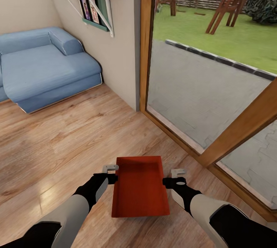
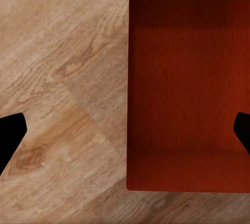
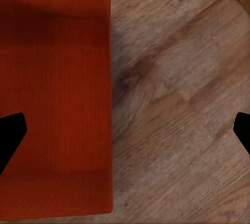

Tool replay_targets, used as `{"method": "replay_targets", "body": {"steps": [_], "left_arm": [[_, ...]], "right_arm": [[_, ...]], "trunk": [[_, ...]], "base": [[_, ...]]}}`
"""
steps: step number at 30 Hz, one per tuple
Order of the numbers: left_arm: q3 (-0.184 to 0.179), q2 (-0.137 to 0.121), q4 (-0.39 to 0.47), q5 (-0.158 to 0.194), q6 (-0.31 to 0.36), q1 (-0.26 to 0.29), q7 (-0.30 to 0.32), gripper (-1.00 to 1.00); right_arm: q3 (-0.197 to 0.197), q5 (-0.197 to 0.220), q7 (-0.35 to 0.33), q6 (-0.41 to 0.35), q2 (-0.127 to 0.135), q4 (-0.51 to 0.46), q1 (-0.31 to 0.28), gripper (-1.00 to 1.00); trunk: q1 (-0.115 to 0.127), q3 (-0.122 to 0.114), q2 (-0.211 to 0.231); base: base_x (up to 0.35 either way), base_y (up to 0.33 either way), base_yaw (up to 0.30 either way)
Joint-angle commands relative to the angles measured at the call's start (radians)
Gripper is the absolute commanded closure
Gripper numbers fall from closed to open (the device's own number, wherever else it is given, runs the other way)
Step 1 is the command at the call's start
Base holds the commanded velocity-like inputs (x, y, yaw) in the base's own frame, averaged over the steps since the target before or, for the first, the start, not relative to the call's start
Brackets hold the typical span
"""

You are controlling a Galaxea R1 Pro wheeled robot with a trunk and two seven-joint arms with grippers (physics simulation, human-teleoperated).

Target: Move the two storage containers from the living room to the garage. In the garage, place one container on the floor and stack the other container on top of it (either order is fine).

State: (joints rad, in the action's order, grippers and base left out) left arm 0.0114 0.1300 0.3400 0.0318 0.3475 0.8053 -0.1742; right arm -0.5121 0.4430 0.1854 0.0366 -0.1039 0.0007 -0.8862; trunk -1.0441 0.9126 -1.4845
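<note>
An orange-red bin sits between the two arms over the wood floor in the living room, beside the glass door. The left gripper and right gripper each have their fingers spread wide, straddling a side wall of the bin. A blue sofa stands well apart.

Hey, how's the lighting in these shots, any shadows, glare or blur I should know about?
Head view: soft sheen on the wood floor, grass outside the glass door bright. Left wrist view: dark shadow band inside the container. Right wrist view: similar band, floor grain slightly soft.
</note>
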Motion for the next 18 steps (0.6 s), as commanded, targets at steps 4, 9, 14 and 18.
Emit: {"method": "replay_targets", "body": {"steps": [4, 9, 14, 18], "left_arm": [[0.001, 0.001, -0.001, 0.004, 0.006, 0.000, -0.005, -1.00], [0.000, 0.002, -0.006, 0.004, 0.007, 0.000, -0.032, -1.00], [-0.001, 0.002, -0.008, 0.005, 0.007, 0.000, -0.048, -1.00], [-0.002, 0.003, -0.009, 0.003, 0.005, 0.000, -0.050, -1.00]], "right_arm": [[-0.008, 0.011, -0.047, 0.002, 0.000, 0.001, 0.000, -1.00], [-0.008, 0.010, -0.078, 0.002, 0.000, 0.001, 0.000, -1.00], [-0.008, 0.011, -0.081, 0.001, 0.001, 0.001, 0.000, -1.00], [-0.008, 0.012, -0.081, 0.002, 0.001, 0.001, 0.000, -1.00]], "trunk": [[0.000, 0.001, 0.000], [0.000, 0.001, 0.000], [0.000, 0.001, 0.000], [0.000, 0.001, 0.000]], "base": [[0.000, 0.000, 0.000], [0.000, 0.000, 0.000], [0.000, 0.000, 0.000], [0.000, 0.000, 0.000]]}}
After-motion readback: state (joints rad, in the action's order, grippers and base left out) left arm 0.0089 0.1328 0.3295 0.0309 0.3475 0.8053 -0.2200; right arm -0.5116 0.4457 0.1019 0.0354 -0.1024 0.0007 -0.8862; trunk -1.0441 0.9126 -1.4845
